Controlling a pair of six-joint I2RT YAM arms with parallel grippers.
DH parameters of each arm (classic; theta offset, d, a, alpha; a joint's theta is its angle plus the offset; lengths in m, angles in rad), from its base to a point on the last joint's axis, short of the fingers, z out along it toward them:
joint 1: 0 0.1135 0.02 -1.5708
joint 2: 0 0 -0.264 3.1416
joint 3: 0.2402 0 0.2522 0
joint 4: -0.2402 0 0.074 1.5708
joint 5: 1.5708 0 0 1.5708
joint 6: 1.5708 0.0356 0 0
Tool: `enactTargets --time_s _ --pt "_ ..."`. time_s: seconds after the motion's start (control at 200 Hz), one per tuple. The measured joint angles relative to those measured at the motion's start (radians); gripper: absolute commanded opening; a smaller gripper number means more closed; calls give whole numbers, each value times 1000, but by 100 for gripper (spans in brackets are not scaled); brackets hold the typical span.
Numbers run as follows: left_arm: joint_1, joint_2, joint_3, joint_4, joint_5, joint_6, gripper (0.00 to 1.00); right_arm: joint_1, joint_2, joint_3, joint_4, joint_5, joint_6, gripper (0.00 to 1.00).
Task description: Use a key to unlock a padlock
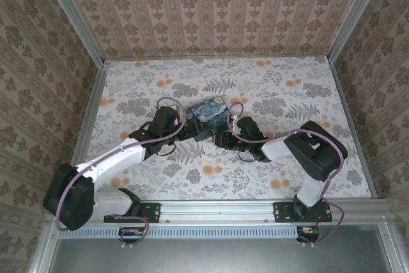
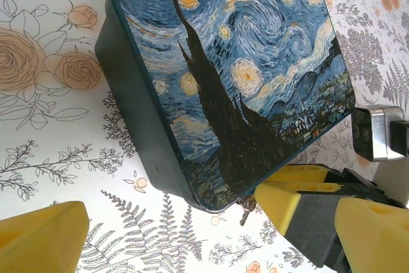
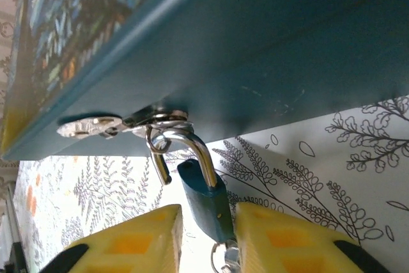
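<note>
**Fig. Padlock at box hasp, wrist and top views.**

(a) R gripper (image 3: 209, 222): yellow fingertips (image 3: 137, 238) stand either side of the padlock (image 3: 206, 199), close against its teal-blue body. A thin bright gap may remain on one side, so can't tell whether the jaws pinch it or only flank it.

(b) Padlock hangs from a silver hasp (image 3: 160, 119) on the box's side wall. Its shackle (image 3: 192, 148) passes thru the hasp loop. One shackle leg enters the body; the other ends free, just beside the body. Small metal rings (image 3: 220, 261) show at the body's lower end, cut off by the frame edge.

(c) L gripper (image 2: 208, 241): jaws spread wide, nothing btwn them, pads (image 2: 38, 238) apart from the box.

(d) Box (image 2: 243, 75): dark blue, lid closed, contents hidden. Lid print is a swirling night sky w/ yellow stars, a dark cypress and a village.

(e) Top view: box (image 1: 209, 114) sits mid-table on the floral cover (image 1: 255, 177). L gripper (image 1: 188, 131) is at its near-left side and R gripper (image 1: 217, 137) at its near edge, the two close together.
</note>
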Motion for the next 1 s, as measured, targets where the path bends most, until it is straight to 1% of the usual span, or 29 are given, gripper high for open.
enactTargets --time_s 0.095,0.18,0.34,0.455,0.475,0.505,0.54,0.57,0.64,0.69,0.805,1.0 --pt "0 0 0 0 1 0 100 3 9 0 3 2 2 9" --pt "0 1 0 0 3 0 100 4 10 0 0 5 0 0" --pt "5 1 0 0 3 0 100 1 5 -8 0 12 2 0" --pt "6 1 0 0 3 0 100 -8 -34 -32 -5 16 2 0" --pt "6 1 0 0 3 0 100 -10 -44 -37 -6 16 2 4" --pt "6 1 0 0 3 0 100 -12 -58 -42 -7 17 3 17" --pt "6 1 0 0 3 0 100 -14 -75 -47 -9 18 5 28" --pt "6 1 0 0 3 0 100 -14 -88 -50 -11 19 2 33" --pt "6 1 0 0 3 0 100 -16 -107 -51 -11 21 5 40" --pt "6 1 0 0 4 0 100 -16 -110 -51 -11 21 0 42" --pt "6 1 0 0 7 0 100 -16 -105 -50 -9 20 2 42" --pt "6 3 0 0 14 0 100 -16 -41 -43 24 17 17 37"
